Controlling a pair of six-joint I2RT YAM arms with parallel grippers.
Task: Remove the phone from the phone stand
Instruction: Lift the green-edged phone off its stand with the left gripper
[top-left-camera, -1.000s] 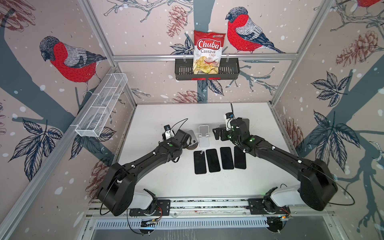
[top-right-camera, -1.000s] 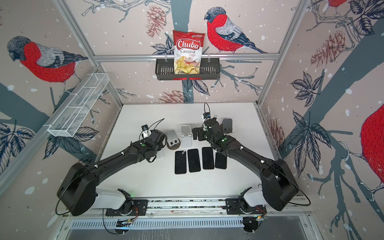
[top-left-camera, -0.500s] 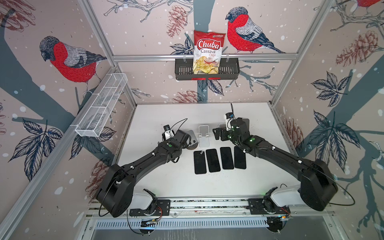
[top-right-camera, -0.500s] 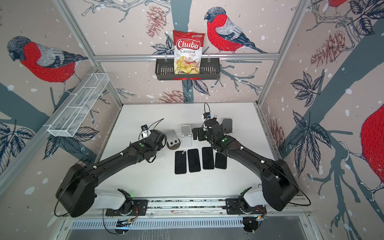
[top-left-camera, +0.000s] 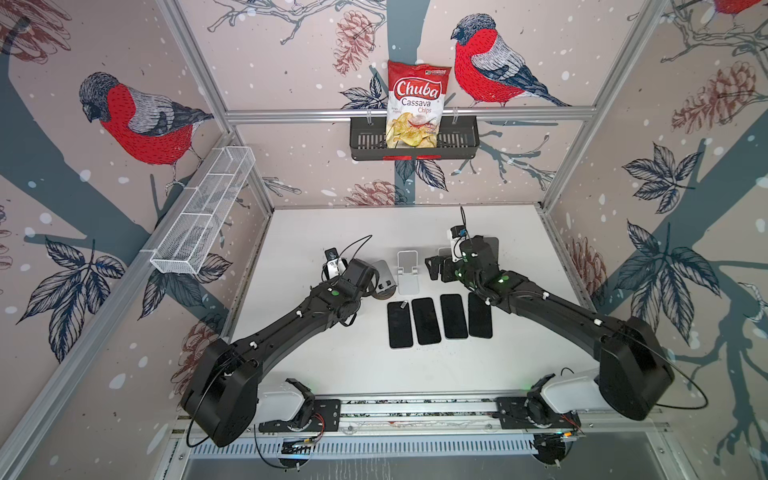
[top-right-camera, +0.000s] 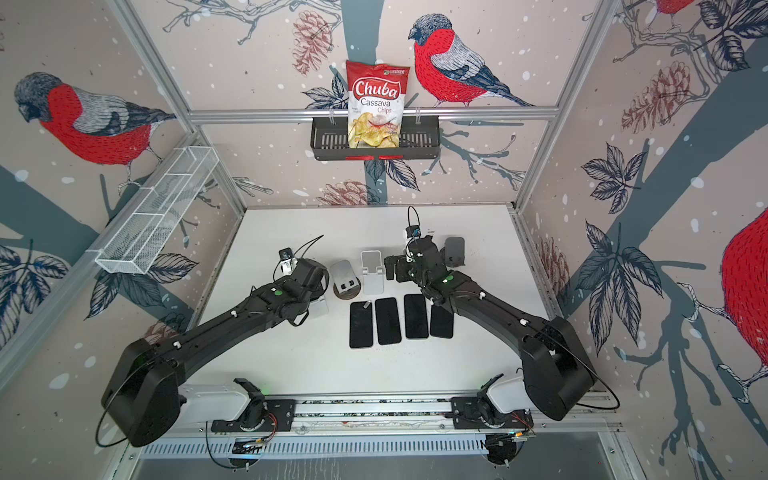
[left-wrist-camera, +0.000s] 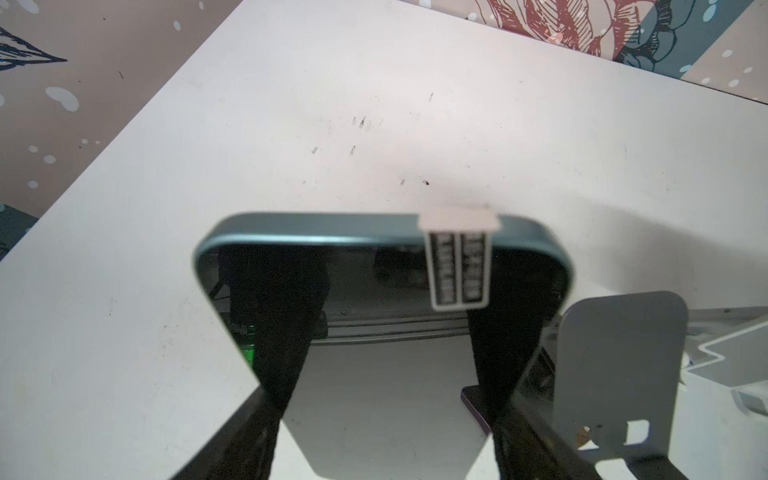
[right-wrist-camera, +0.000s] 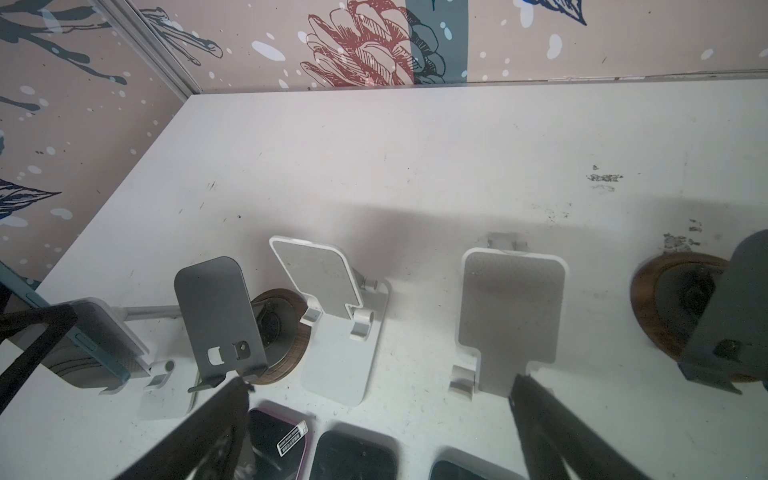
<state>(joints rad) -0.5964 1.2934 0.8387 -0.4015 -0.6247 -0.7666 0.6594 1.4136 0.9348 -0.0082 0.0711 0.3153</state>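
A teal-edged phone (left-wrist-camera: 316, 241) with a white barcode sticker sits between the fingers of my left gripper (left-wrist-camera: 382, 407), which is shut on its two long sides. In the right wrist view the same phone (right-wrist-camera: 89, 343) leans on the back plate of a white phone stand (right-wrist-camera: 166, 395) at the left end of the row, with a black finger (right-wrist-camera: 37, 332) against it. In both top views the left wrist (top-left-camera: 357, 270) hides the phone; only the stand's base (top-right-camera: 320, 307) shows. My right gripper (right-wrist-camera: 378, 386) hangs open over the row of stands (top-left-camera: 436, 266), holding nothing.
Empty stands stand in a row: a grey one on a wooden disc (top-left-camera: 384, 276), two white ones (top-left-camera: 407, 274) (right-wrist-camera: 511, 316) and a dark one (top-right-camera: 455, 249). Several black phones (top-left-camera: 426, 320) lie flat in front. A basket with a chips bag (top-left-camera: 415, 104) and a wire basket (top-left-camera: 203, 212) hang on the walls.
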